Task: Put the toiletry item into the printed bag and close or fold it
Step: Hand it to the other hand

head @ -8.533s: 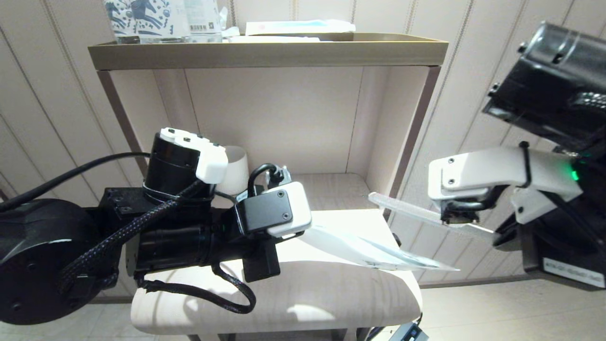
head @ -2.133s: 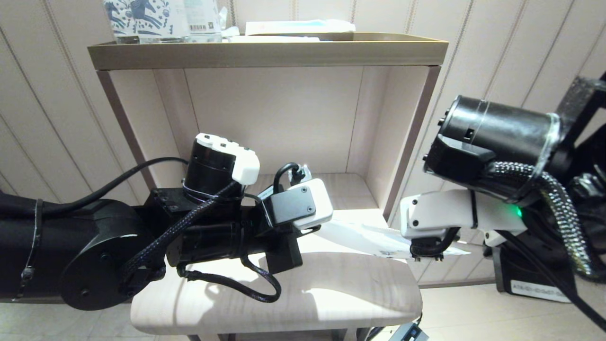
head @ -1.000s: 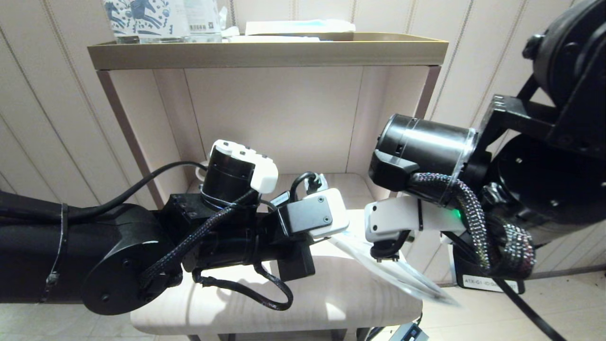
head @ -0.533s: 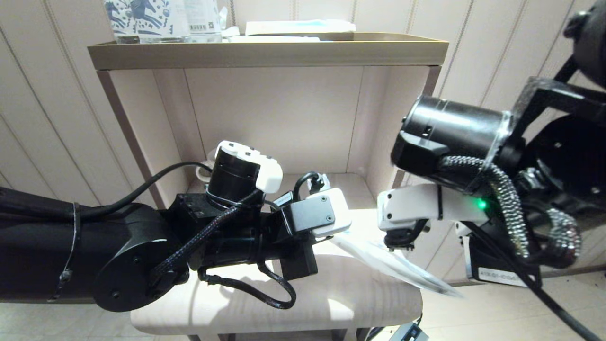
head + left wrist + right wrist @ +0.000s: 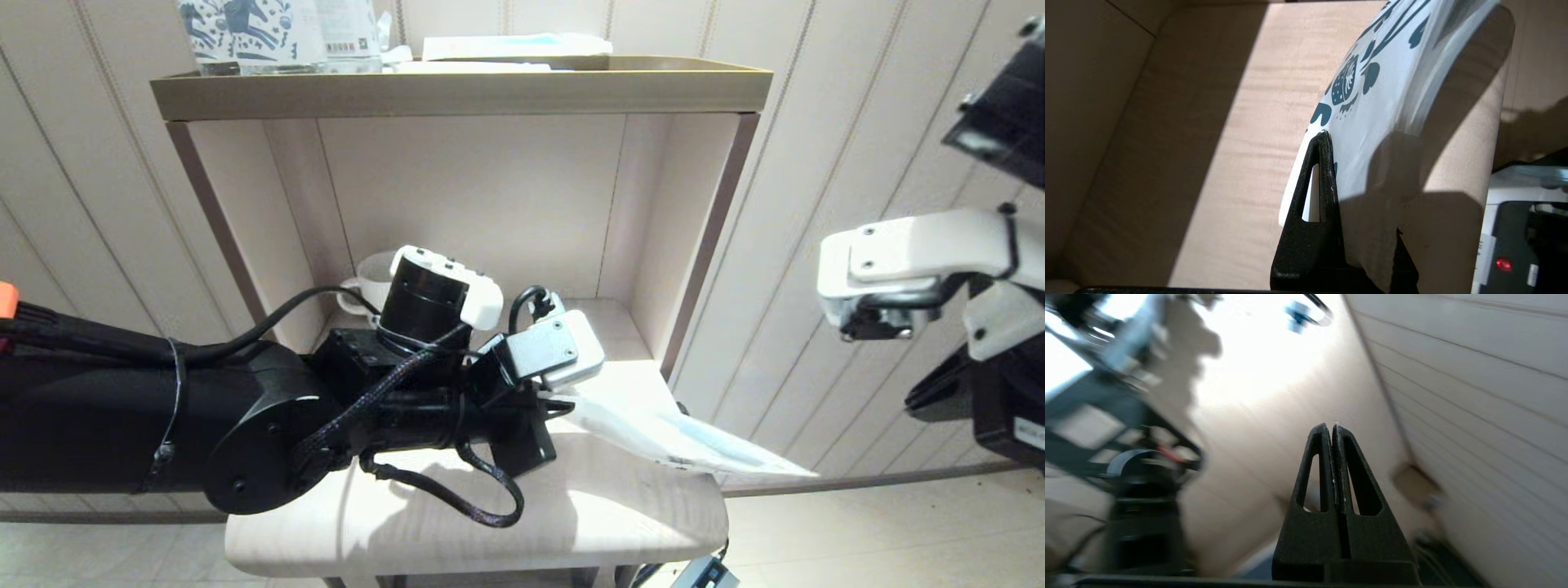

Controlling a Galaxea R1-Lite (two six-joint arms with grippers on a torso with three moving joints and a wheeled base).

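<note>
One end of the printed bag (image 5: 669, 429) is gripped by the left gripper (image 5: 563, 400) above the stool (image 5: 571, 514), probably for folding, while the right gripper (image 5: 878, 327), closed and empty, is raised well apart; the toiletry item is not seen.

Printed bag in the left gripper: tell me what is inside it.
The flat white printed bag with dark blue leaf print hangs from the left gripper, clamped at one end. A pale blue streak shows through it; the contents themselves are covered, so no stick is visible.
</note>
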